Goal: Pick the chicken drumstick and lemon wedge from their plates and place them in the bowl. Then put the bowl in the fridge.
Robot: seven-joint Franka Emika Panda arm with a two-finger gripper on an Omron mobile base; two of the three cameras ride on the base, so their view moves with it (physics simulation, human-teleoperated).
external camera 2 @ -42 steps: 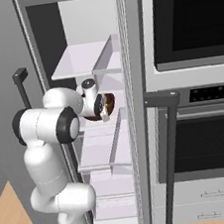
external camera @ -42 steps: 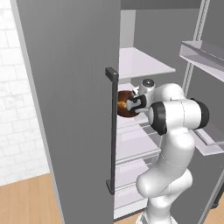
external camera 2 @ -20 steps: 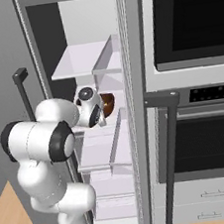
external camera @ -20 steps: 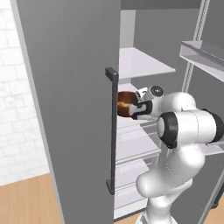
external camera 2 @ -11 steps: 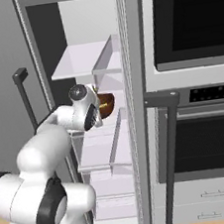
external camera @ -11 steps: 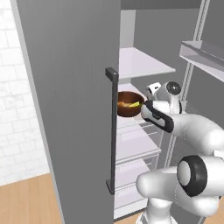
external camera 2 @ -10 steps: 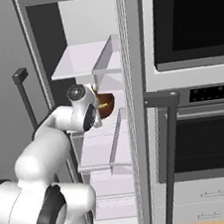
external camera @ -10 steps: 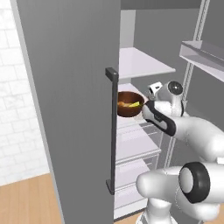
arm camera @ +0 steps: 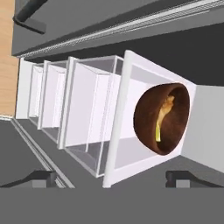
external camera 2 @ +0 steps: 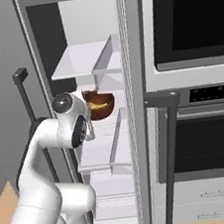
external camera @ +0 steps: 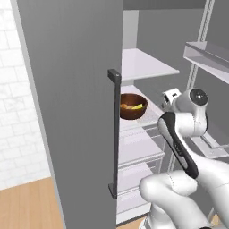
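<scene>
The dark brown bowl (external camera: 132, 106) (external camera 2: 100, 105) (arm camera: 162, 118) stands on a white middle shelf inside the open fridge (external camera: 147, 67). Inside it lie the golden-brown chicken drumstick (arm camera: 168, 105) and the yellow lemon wedge (arm camera: 157, 131). My gripper (arm camera: 112, 178) is open with nothing between its fingertips (arm camera: 41, 177). It hangs a short way back from the bowl, out in front of the shelf, and touches nothing. The plates are out of view.
The grey fridge door (external camera: 67, 89) with its long dark handle (external camera: 115, 134) stands open at the left. Clear door bins (external camera: 205, 53) jut in at the right. Clear drawers (arm camera: 87, 113) sit below the bowl's shelf. A black wall oven (external camera 2: 191, 18) and its handle (external camera 2: 166, 127) flank the fridge.
The hand has let go of the bowl and drawn back out of the fridge. The bowl stays on the shelf. The arm's elbow has swung down and to the side.
</scene>
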